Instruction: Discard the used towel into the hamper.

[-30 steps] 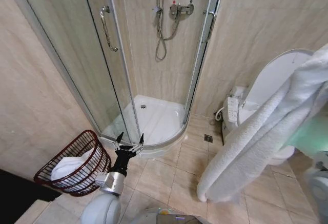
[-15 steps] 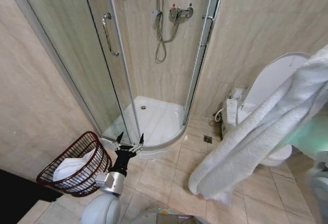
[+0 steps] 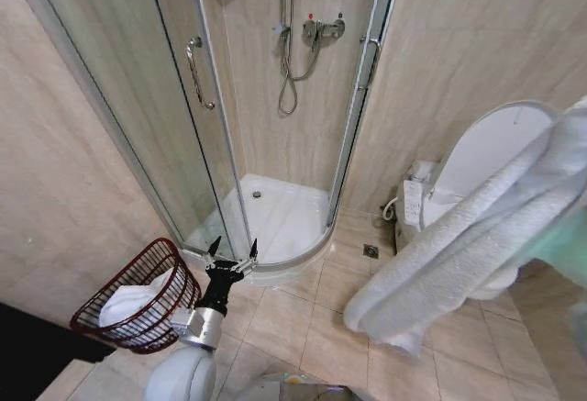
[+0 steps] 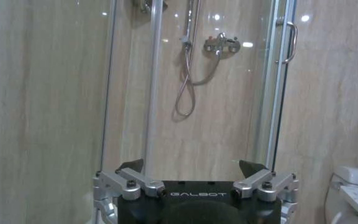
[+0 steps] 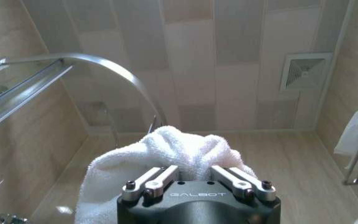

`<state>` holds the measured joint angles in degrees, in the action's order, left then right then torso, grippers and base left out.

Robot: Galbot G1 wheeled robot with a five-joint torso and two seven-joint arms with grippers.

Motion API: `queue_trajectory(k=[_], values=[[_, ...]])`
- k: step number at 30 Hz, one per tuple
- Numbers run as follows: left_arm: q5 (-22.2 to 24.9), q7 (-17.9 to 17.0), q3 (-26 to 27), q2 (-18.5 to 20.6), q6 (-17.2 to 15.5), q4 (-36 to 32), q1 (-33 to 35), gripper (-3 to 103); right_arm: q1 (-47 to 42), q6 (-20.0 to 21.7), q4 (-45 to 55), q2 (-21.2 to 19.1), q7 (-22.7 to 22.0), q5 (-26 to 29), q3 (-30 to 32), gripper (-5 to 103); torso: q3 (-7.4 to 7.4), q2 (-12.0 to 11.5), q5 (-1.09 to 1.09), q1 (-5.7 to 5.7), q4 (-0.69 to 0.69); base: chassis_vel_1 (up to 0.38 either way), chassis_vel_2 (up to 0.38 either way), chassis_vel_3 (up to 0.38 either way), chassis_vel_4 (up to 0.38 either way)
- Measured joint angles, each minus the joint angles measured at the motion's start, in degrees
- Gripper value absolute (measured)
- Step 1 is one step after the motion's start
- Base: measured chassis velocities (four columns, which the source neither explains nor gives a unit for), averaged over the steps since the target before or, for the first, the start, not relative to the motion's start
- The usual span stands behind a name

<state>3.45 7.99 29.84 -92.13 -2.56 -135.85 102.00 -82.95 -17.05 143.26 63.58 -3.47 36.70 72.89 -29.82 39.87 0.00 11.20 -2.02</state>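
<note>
The used towel [image 3: 459,252], white and thick, hangs in a long fold across the right of the head view, its lower end above the floor tiles. In the right wrist view my right gripper [image 5: 195,170] is shut on a bunch of the towel [image 5: 179,144], which bulges out past the fingers. The hamper [image 3: 167,252], a dark red-brown wire basket, stands on the floor at the lower left with a white cloth [image 3: 128,302] inside. Just right of the hamper's rim my left gripper [image 3: 231,252] points forward, open and holding nothing, as the left wrist view also shows [image 4: 191,164].
A glass shower cubicle [image 3: 275,208] with a curved white tray fills the corner ahead. A white toilet [image 3: 477,158] with its lid raised stands at the right wall, behind the towel. A floor drain [image 3: 371,250] lies between them. Beige tiles [image 3: 293,318] lie open in front.
The whole head view has shifted slightly, so the camera moved. The towel's hanging end has risen a little and swung. The left gripper keeps its pose.
</note>
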Motion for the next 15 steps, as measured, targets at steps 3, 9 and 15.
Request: queue_trajectory(k=[3, 9, 15], values=[[0.0, 0.0, 0.0, 0.0, 0.0, 0.0, 0.0, 100, 0.0, 0.0, 0.0, -0.1, 0.1, -0.1, -0.2, 9, -0.37, 0.6, 0.00, 0.29, 0.00, 0.000, 0.000, 0.000, 0.000], [0.0, 0.0, 0.0, 0.0, 0.0, 0.0, 0.0, 100, 0.0, 0.3, 0.0, 0.1, 0.2, -0.2, 0.0, 9, -1.33, 2.3, 0.00, 0.96, 0.00, 0.000, 0.000, 0.000, 0.000], [0.0, 0.0, 0.0, 0.0, 0.0, 0.0, 0.0, 100, 0.5, -0.3, 0.0, -0.2, 0.3, -0.2, 0.2, 9, -2.21, 3.8, 0.00, 1.58, -0.01, 0.000, 0.000, 0.000, 0.000]])
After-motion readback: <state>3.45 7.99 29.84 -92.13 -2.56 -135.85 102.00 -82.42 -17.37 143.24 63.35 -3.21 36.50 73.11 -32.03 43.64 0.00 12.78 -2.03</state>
